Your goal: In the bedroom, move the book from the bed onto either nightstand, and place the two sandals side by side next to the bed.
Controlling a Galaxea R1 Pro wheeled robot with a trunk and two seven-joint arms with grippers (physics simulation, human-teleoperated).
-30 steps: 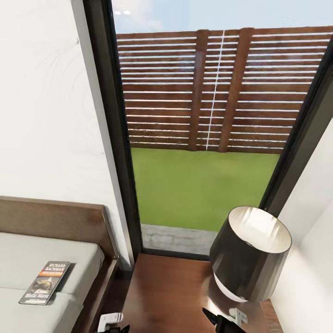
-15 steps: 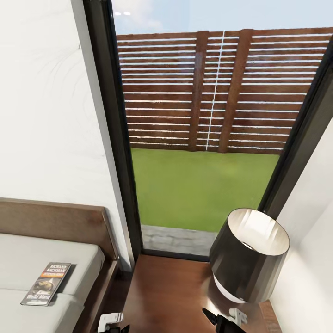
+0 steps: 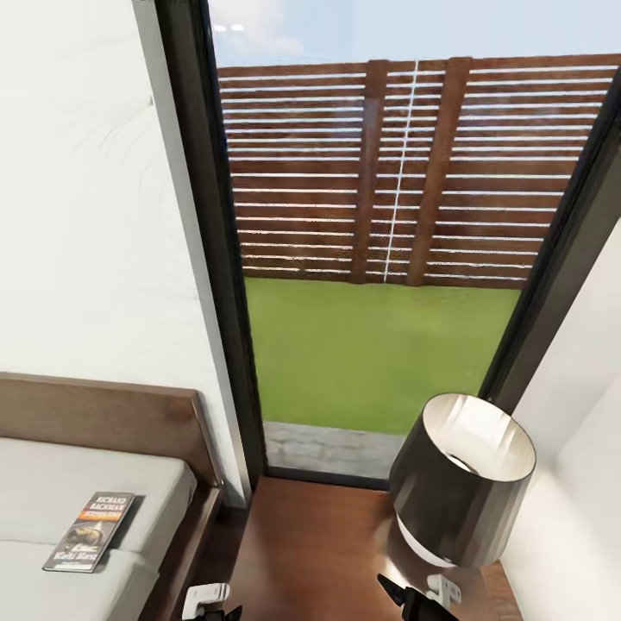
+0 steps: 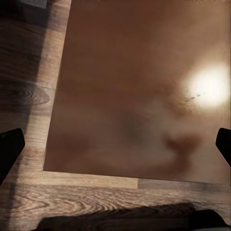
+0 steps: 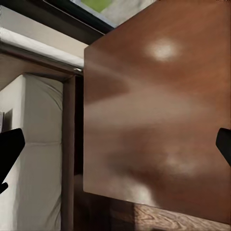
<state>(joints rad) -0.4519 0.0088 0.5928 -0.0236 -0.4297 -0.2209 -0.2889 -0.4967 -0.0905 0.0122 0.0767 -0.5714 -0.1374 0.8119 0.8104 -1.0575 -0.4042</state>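
Note:
The book [image 3: 90, 531], dark with white lettering and an orange band, lies flat on the pale mattress of the bed [image 3: 43, 474], near its dark wooden headboard [image 3: 103, 414]. Beside the bed stands the glossy reddish-brown nightstand [image 3: 310, 552]. My left gripper [image 4: 115, 149] hangs open above the nightstand top [image 4: 134, 96], with its dark fingertips [image 4: 9, 154] wide apart. My right gripper [image 5: 115, 147] is open too, over the nightstand [image 5: 159, 120] with the mattress [image 5: 33, 159] alongside. Neither holds anything. The sandals are out of view.
A dark-shaded lamp [image 3: 461, 479] stands on the right part of the nightstand, close to my right arm [image 3: 414, 599]. Behind it, a tall dark-framed window [image 3: 379, 259] shows lawn and a slatted fence. White walls flank it. Wood-plank floor [image 4: 72, 202] lies beside the stand.
The head picture has shifted slightly, so the camera has moved. The book and lamp have shifted slightly relative to the arms.

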